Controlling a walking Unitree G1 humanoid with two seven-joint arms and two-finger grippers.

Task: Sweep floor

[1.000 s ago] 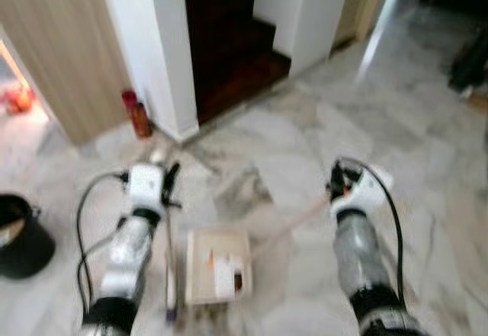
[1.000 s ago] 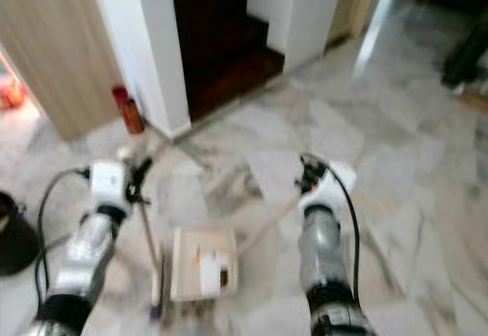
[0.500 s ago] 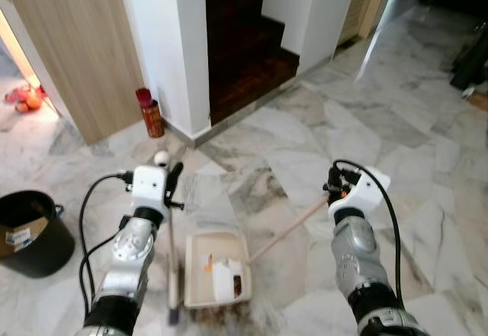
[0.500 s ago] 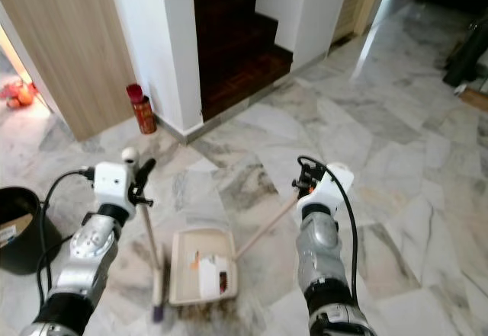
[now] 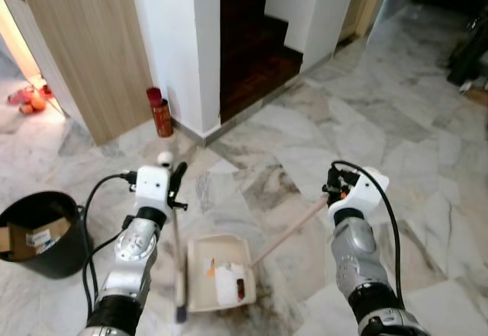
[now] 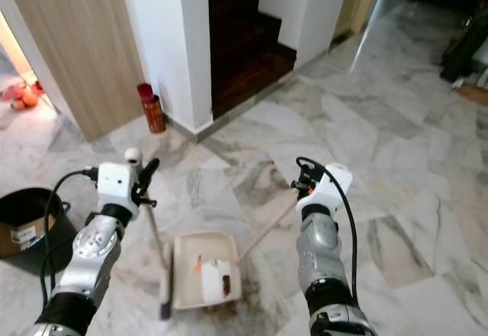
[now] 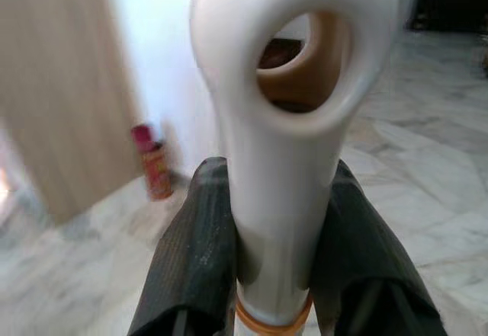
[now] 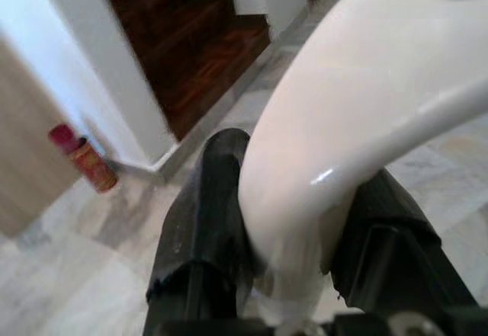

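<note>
The left gripper (image 5: 176, 186) jaws pinched the broom (image 5: 178, 264). The right gripper (image 5: 333, 186) jaws pinched the dustpan (image 5: 219, 280) handle.

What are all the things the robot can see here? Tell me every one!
Dustpan: one, cream, on the floor between the arms, with scraps of rubbish in it.
Dustpan handle: one, long and wooden with a white end, running up to the right gripper.
Broom: one, thin stick with a white top, standing left of the dustpan.
Bucket: one, black, far left, cardboard inside.
Can: one, red, by the white wall corner.
Stairs: dark brown, behind the white walls.
Wooden panel: light brown, upper left.
Floor: grey-white marble.
Left gripper: black fingers, shut on the broom.
Right gripper: black fingers, shut on the dustpan handle.
</note>
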